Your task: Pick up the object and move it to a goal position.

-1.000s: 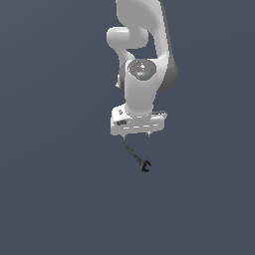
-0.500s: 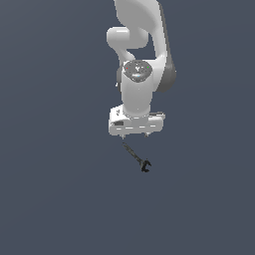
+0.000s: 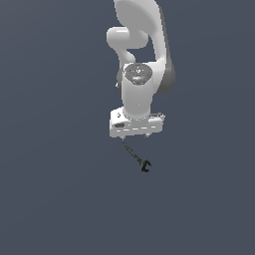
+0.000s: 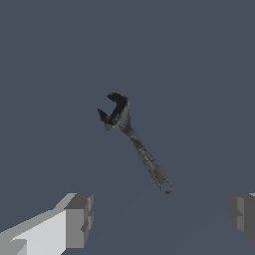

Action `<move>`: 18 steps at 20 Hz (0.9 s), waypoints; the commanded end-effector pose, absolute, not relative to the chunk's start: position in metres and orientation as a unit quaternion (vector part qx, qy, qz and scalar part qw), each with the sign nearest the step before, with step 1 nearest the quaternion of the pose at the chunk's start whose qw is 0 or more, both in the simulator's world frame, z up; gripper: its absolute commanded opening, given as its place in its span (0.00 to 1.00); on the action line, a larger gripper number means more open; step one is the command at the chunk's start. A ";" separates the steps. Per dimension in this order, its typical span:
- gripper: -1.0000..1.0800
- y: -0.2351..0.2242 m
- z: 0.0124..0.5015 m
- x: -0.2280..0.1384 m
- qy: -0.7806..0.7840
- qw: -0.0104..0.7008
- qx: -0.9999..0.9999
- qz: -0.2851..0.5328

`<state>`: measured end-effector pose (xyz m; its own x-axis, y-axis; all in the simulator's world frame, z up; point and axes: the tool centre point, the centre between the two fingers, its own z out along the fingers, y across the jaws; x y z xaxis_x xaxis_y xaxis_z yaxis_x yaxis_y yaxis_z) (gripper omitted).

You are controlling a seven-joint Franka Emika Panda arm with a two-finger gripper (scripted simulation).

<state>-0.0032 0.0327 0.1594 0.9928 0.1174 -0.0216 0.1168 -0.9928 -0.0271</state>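
The object is a small black wrench [image 3: 135,156] lying flat on the dark grey floor, with its forked jaw at the end farther from the arm. It also shows in the wrist view [image 4: 140,148], whole and untouched. My white gripper [image 3: 136,136] hangs above the handle end of the wrench. In the wrist view the gripper [image 4: 159,215] is open and empty, and its two fingers [image 4: 77,220] stand wide apart on either side of the handle end, not touching it.
The white arm [image 3: 139,60] rises behind the gripper in the exterior view. Around the wrench there is only plain dark grey floor [image 3: 60,199]. No goal marker shows.
The wrist has turned and the hand has sunk slightly over the wrench. The wrench has not moved.
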 end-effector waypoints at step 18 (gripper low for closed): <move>0.96 0.043 0.075 0.004 -0.268 0.000 -0.963 0.002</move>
